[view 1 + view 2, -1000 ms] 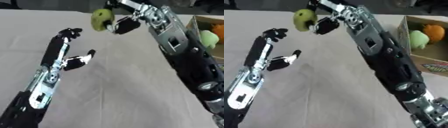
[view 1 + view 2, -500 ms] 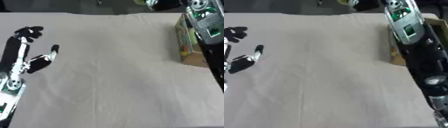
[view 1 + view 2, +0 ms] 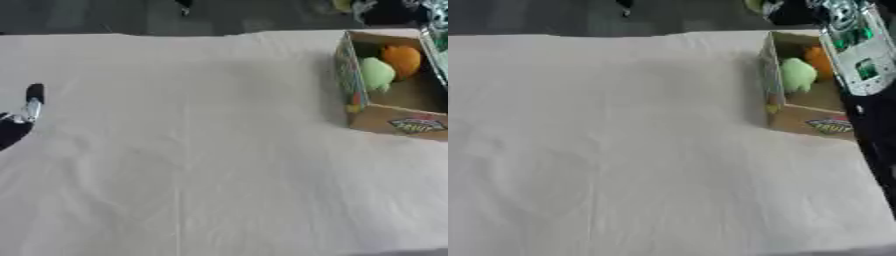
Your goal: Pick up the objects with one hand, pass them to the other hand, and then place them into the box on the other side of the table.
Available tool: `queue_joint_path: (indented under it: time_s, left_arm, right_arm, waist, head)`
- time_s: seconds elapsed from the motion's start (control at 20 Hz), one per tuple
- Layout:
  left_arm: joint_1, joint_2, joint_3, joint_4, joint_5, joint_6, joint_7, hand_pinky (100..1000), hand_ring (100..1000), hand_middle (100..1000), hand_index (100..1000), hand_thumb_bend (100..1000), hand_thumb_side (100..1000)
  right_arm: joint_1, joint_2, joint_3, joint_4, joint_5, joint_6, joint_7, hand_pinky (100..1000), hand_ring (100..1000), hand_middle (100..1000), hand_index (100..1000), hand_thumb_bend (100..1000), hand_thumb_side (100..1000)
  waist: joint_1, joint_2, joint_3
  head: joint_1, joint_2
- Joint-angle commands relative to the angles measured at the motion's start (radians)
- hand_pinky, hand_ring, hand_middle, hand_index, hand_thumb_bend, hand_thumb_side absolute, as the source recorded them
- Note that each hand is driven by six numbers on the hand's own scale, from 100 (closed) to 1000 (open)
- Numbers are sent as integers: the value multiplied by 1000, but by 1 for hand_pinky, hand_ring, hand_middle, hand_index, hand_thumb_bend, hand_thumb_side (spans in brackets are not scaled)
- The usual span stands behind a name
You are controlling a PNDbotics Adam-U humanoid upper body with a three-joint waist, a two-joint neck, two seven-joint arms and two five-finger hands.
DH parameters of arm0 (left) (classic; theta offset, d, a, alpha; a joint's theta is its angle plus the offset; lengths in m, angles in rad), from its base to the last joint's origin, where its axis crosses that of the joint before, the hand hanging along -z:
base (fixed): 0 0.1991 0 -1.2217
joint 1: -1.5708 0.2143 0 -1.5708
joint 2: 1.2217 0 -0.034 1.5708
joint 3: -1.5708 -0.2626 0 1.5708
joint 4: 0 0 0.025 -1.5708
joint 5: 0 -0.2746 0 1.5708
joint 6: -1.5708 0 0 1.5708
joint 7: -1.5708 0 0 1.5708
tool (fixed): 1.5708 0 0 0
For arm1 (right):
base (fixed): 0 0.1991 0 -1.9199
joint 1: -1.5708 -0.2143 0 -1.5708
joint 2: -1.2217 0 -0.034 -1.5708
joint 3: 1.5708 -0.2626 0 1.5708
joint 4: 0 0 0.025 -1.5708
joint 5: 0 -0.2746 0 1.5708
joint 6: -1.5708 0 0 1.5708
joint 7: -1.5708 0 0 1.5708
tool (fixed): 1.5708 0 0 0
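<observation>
- While the right arm reaches toward the far right corner, the left eye view shows the box (image 3: 385, 116) standing at the right side of the worktop (image 3: 192, 150), with a pale green fruit (image 3: 376, 73) and an orange fruit (image 3: 402, 57) already inside.
- In this view a yellow-green object (image 3: 342, 5) shows at the top edge, beyond the box, just beside the dark right robot hand (image 3: 385, 10); I cannot tell how its fingers stand or whether they hold the object.
- The left robot hand (image 3: 26, 107) shows only partly at the left edge, holding nothing; how far it is open I cannot tell.
- In the right eye view the right arm (image 3: 852, 55) crosses over the box's right part, and the same yellow-green object (image 3: 754, 4) sits at the top edge.
- A second ago the right robot hand held this fruit high over the middle, near the open left robot hand; now it is by the box, so the pass seems done and only the placing remains.
- The picture as a whole has also shifted since then, so the head has turned to the right.
</observation>
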Motion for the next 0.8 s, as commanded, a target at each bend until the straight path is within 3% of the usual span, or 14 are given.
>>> queue_joint_path:
  time_s: [0.05,0.6,0.8]
  left_arm:
    - [-1,36,31,-32,13,9,29,642,642,597,790,385,267]
    - [20,46,66,-39,31,27,73,641,640,595,788,387,278]
    - [24,46,74,-38,32,30,81,641,640,595,788,387,283]
  right_arm:
    - [11,-66,-36,21,1,0,-31,928,869,532,618,100,100]
    - [100,-100,-84,114,14,-9,-83,920,869,547,636,100,100]
    - [126,-102,-93,140,30,-19,-77,920,895,625,727,100,100]
  waist:
    - [2,-14,-2]
    - [5,-11,-1]
    - [6,-10,0]
  head:
    - [-14,-23]
    - [-7,-27]
    - [-4,-25]
